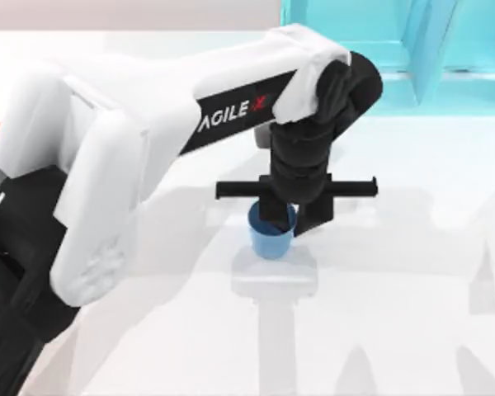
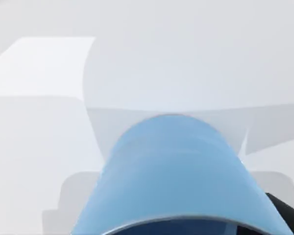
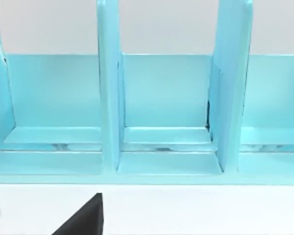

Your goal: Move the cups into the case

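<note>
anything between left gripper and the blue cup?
Nothing visible. The left gripper is right at the blue cup, above its rim in the top view; the left wrist view has the cup up close, nothing between.

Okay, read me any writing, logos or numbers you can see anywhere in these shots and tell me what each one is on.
"AGILEX", white letters with a red X, on the black panel along the left arm in the top view.
No other text on the blue cup, the turquoise rack or the table.
</note>
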